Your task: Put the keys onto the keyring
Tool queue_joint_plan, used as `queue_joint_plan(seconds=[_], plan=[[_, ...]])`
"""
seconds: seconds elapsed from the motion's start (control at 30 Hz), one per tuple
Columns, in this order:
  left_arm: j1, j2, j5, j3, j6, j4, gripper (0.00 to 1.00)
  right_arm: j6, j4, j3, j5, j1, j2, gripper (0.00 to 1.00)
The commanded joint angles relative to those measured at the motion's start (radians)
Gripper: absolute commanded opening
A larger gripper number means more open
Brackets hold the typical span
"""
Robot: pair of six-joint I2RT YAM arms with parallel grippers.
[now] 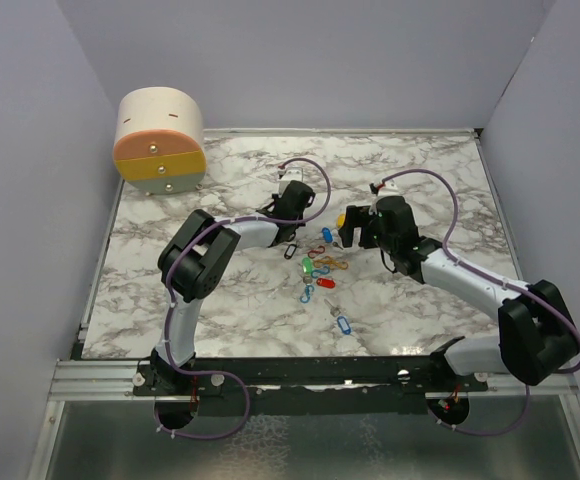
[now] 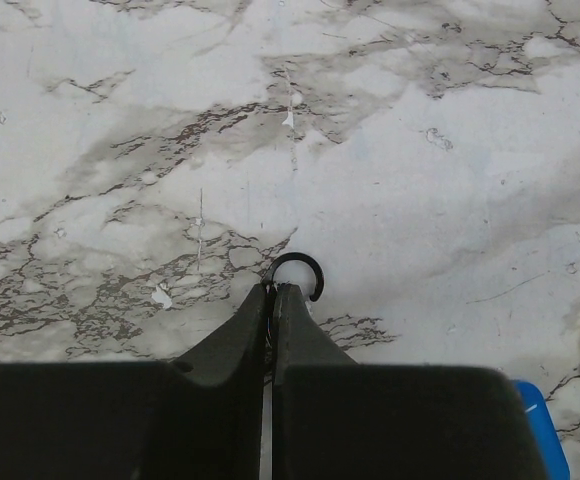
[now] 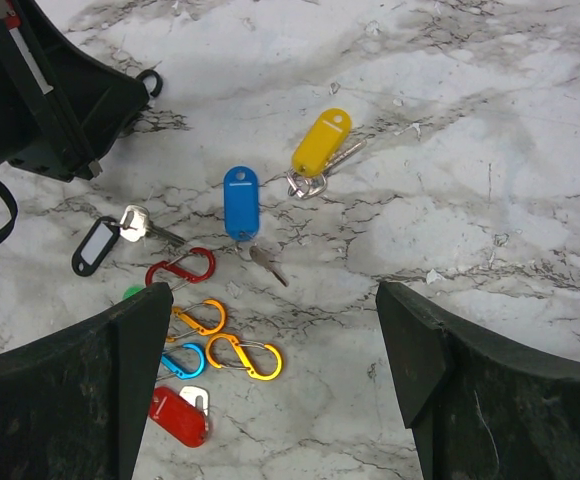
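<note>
Your left hand [image 2: 272,292] is clenched. Its fingertips pinch a thin black ring [image 2: 296,256], whose curved end sticks out just past them, low over the marble table [image 2: 420,120]. Your right hand [image 3: 275,300] hangs released, fingers spread wide above the scattered keys. The blue-tagged key [image 3: 240,203] lies in the middle of its view, all on the table. The yellow-tagged key [image 3: 322,142] is just beyond it to the right, and a black-framed tag [image 3: 95,246] with a silver key is off to the left. A red tag [image 3: 178,417] lies close beside one finger. A red clip [image 3: 182,268], two orange clips [image 3: 245,357] and a blue clip [image 3: 182,362] lie loose between the tags, near your left hand's ring but apart from it.
</note>
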Motion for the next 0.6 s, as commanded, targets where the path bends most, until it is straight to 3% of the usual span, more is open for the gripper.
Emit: queue_joint_plan(seconds=[0.0,0.33,0.57], plan=[[0.003,-0.023,0.014,-0.042,0.013,-0.077,0.00,0.000,0.015,0.020,0.045,0.003,0.033,0.85],[0.001,-0.230,0.036,-0.153,0.040,-0.098,0.00,0.045,-0.007,0.086,0.029,0.003,0.187,0.70],[0.000,-0.276,0.029,-0.182,0.056,-0.099,0.00,0.068,0.013,0.160,0.011,0.003,0.294,0.59]])
